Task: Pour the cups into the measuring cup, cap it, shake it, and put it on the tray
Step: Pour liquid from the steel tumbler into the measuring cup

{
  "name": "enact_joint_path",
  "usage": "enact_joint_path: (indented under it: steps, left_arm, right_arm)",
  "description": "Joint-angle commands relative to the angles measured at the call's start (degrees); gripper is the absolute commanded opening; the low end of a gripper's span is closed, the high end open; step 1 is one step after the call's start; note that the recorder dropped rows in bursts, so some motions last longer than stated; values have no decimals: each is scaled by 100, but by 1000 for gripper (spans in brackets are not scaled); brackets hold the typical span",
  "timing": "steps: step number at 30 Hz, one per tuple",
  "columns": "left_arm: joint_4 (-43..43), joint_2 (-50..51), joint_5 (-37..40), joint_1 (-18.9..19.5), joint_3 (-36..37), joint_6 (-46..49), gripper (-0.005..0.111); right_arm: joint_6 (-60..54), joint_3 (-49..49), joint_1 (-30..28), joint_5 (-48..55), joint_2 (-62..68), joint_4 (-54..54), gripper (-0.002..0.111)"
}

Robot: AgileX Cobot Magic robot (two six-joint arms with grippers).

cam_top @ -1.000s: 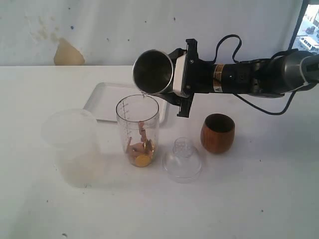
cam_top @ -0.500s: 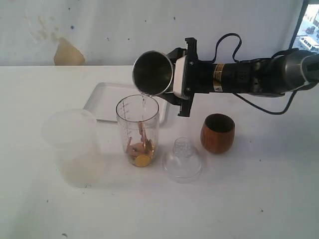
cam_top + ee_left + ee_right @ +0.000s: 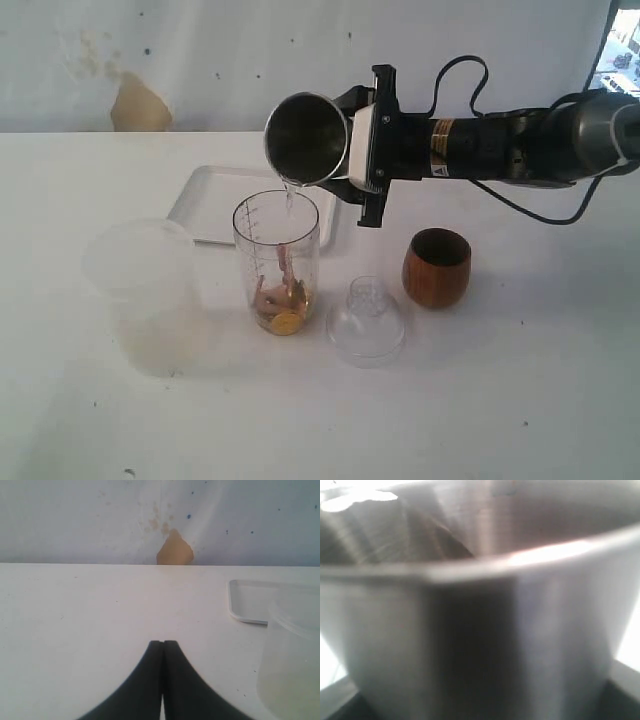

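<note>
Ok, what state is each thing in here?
measuring cup: upright, uncapped, bits at bottom.
steel tumbler: tipped, trickling into measuring cup.
domed clear lid: off, set down alongside.
wooden cup: upright, set down.
frosted cup: upright.
right pincer: shut on steel tumbler.
left pincer: shut, empty.

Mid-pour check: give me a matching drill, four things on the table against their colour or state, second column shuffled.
1 steel tumbler
2 wooden cup
3 measuring cup
4 tray

A clear, upright, bits at the bottom
B tipped, held by the right pincer
C white, lying flat
D brown, upright, nothing gripping it

Pairs: 1-B, 2-D, 3-A, 4-C
</note>
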Motion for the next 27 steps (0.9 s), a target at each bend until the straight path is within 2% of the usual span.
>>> enact_joint_path:
  steps: [1, 27]
  left_arm:
    - [-69, 26, -14, 11, -12, 4, 103]
    - [-69, 26, -14, 11, -12, 4, 103]
  right_arm:
    - [-71, -60, -6, -246, -142, 178, 0]
    - [-342, -60, -6, -235, -240, 178, 0]
